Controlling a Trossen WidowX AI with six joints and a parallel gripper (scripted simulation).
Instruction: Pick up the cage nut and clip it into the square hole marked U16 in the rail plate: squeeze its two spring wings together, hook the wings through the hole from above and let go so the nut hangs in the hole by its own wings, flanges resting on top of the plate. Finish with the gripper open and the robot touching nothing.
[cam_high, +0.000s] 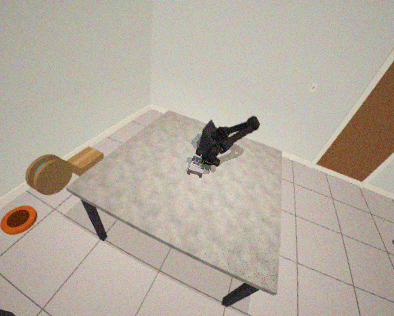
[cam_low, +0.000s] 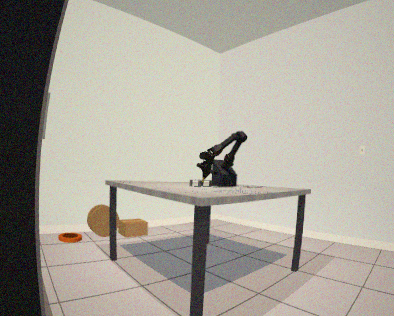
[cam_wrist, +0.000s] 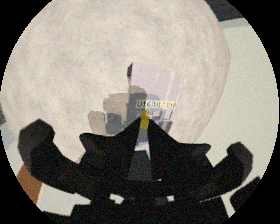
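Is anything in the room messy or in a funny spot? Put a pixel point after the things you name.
Nothing looks spilled or broken. The orange ring (cam_high: 7, 226) (cam_low: 70, 240) lies flat on the floor, and the big round wooden thing (cam_high: 56, 175) (cam_low: 101, 220) stands on its edge by a wooden block (cam_high: 90, 156) (cam_low: 134, 228). That's a little odd, but nothing looks wrong.

Pincer (cam_high: 202, 164) (cam_low: 203, 179) (cam_wrist: 144, 119) nearly closed, pointing downward.

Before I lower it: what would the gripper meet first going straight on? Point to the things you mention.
Probably the rail plate (cam_wrist: 156, 77), near its label strip (cam_wrist: 156, 104); the yellow cage nut (cam_wrist: 144, 120) in the gripper (cam_wrist: 144, 119) leads. Remaining depth is unclear.
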